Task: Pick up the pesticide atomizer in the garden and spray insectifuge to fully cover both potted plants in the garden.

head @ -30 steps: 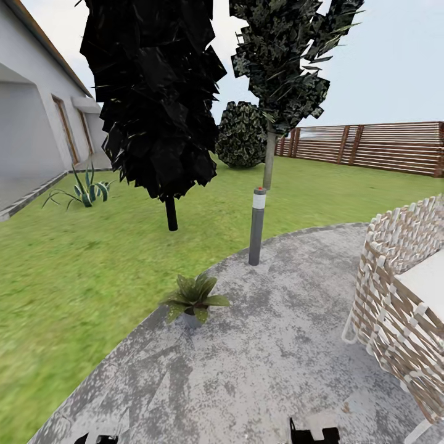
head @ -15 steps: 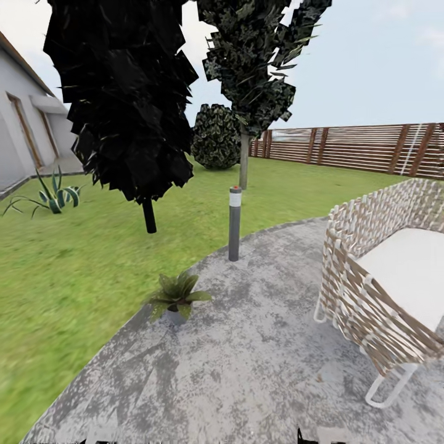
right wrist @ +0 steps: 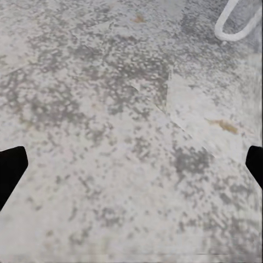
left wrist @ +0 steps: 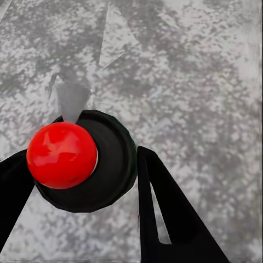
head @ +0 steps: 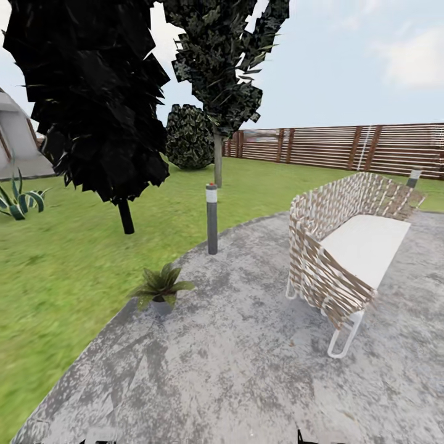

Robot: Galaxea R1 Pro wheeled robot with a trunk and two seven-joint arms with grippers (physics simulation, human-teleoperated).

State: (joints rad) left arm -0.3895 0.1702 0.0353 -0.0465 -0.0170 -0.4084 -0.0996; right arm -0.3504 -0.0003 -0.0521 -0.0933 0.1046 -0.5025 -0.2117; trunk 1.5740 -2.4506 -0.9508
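Black fingers of the left tool (left wrist: 82,186) stand on either side of a round black body with a glossy red ball top, most likely the pesticide atomizer (left wrist: 82,161), seen end-on over the mottled grey patio (left wrist: 192,71); the tool looks closed on it, though actual contact is hard to confirm. It seems rigid, smooth plastic, likely light unless full, and slippery on the curve, so a hold around the black body below the red cap suits it best. No label or writing can be read on it. Spread wide with nothing between its tips, the right tool (right wrist: 131,164) hangs over bare paving. Farther off, in the head view, one potted plant (head: 161,288) sits at the patio's edge beside the lawn (head: 55,277), with a grey bollard light (head: 212,219) behind it, a wicker bench (head: 345,246) well apart, and beyond them trees (head: 92,92) and the slatted fence (head: 345,148)
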